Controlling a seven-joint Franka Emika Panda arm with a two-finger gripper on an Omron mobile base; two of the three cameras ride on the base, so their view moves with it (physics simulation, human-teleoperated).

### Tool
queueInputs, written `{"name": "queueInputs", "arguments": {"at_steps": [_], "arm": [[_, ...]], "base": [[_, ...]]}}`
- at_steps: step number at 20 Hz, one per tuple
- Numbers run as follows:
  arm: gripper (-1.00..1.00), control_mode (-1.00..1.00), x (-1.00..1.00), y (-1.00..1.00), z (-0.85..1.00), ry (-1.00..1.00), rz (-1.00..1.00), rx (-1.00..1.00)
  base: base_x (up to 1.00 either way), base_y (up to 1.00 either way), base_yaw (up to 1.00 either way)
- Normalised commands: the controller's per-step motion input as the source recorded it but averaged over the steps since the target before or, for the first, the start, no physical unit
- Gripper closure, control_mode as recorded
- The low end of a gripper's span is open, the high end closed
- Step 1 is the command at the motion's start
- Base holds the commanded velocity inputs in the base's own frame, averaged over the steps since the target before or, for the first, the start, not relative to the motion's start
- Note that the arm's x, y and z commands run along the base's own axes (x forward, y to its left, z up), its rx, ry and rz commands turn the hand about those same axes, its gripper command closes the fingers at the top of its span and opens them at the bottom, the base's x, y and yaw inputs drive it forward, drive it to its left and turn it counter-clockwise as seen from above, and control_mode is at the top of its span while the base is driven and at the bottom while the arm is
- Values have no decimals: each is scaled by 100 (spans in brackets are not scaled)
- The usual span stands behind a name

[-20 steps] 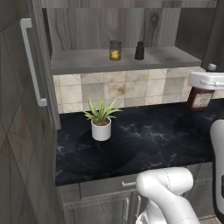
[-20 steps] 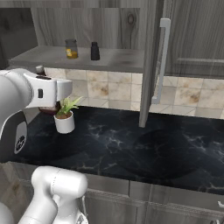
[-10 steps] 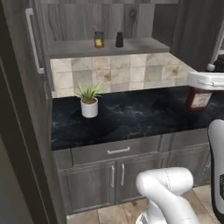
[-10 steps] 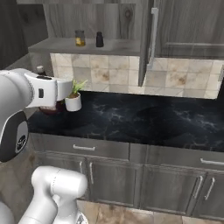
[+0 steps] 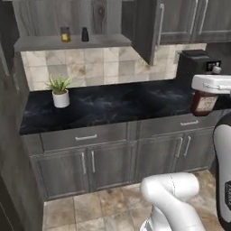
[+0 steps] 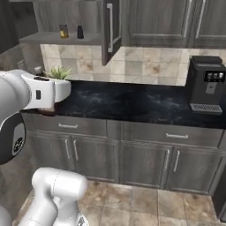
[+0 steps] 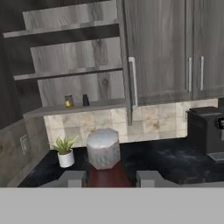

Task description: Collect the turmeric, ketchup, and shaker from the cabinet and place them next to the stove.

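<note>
The cabinet (image 5: 67,18) stood open at the upper left, and everything else sat in relation to it. On its shelf (image 5: 72,43) the turmeric (image 5: 66,34) stood upright just beside the shaker (image 5: 85,34), not touching it. Below the cabinet, a potted plant (image 5: 60,91) rested on the dark tabletop (image 5: 113,106). Far to the right of the cabinet, the pincer (image 5: 208,85) gripped the ketchup (image 5: 203,102) from the side, the bottle hanging upright in front of the tabletop's edge. A black coffee machine (image 5: 191,65) stood behind it, under closed wall cupboards (image 5: 185,20).
</note>
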Motion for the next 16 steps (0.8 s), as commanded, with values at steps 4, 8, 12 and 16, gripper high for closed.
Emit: {"name": "queueInputs", "arguments": {"at_steps": [4, 8, 12, 16], "arm": [[100, 100, 0, 0, 0, 0, 0, 0], [100, 100, 0, 0, 0, 0, 0, 0], [100, 100, 0, 0, 0, 0, 0, 0], [100, 100, 0, 0, 0, 0, 0, 0]], "base": [[-39, -100, 0], [-31, -100, 0], [-22, -100, 0], [-11, -100, -2]]}}
